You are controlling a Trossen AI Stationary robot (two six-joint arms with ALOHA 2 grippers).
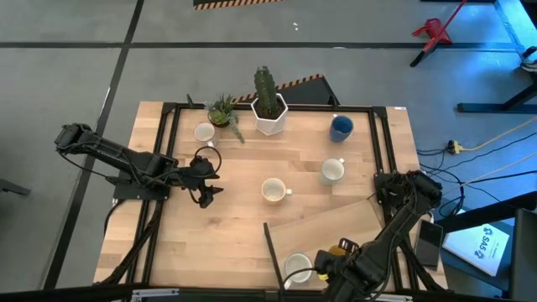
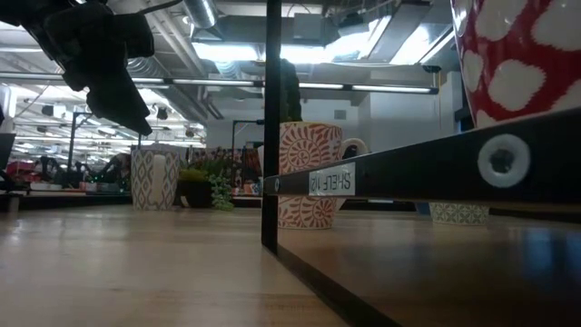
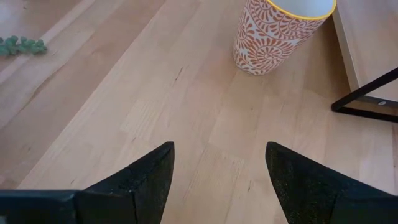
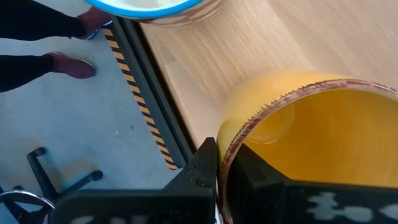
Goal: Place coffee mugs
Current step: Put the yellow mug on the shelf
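Light wooden tabletop (image 1: 243, 193) on grey floor. Left gripper (image 3: 217, 180) partly open, empty — right gripper (image 4: 221, 177) clamped on yellow-lined mug rim (image 4: 311, 130).

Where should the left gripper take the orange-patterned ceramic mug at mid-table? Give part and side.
Grip the rim wall of the orange-patterned mug, one finger inside, one outside, coming down from above on the left arm's side. It stands upright, mouth open, handle pointing away. The open left gripper is nearest; the right gripper clamps a yellow-lined mug.
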